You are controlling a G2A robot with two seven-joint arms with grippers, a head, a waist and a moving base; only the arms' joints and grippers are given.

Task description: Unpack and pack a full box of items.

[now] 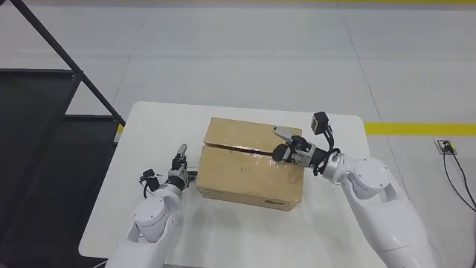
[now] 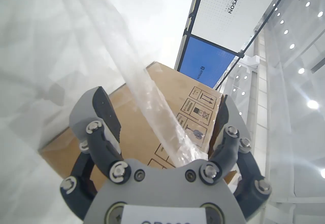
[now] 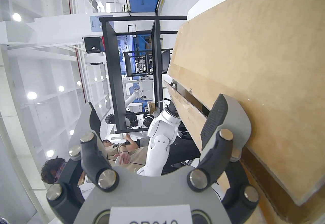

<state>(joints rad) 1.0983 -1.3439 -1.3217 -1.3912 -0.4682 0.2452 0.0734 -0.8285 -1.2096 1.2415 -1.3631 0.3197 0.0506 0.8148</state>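
Note:
A brown cardboard box (image 1: 249, 167) stands in the middle of the white table (image 1: 149, 201), its top flaps down with a dark seam (image 1: 238, 150) between them. My left gripper (image 1: 181, 159) sits at the box's left side, open, facing the printed side of the box (image 2: 142, 128). A clear plastic strip (image 2: 155, 105) runs between its fingers (image 2: 106, 110) without being pinched. My right gripper (image 1: 281, 143) hovers over the right end of the seam, open. One finger (image 3: 215, 118) rests at the flap edge (image 3: 188, 108) of the box (image 3: 254, 57); the other is in free air.
A black metal frame (image 1: 59, 59) stands beyond the table's left side. Bare table surface lies in front of the box and to its right. A socket and cable (image 1: 446, 149) lie on the floor at the far right.

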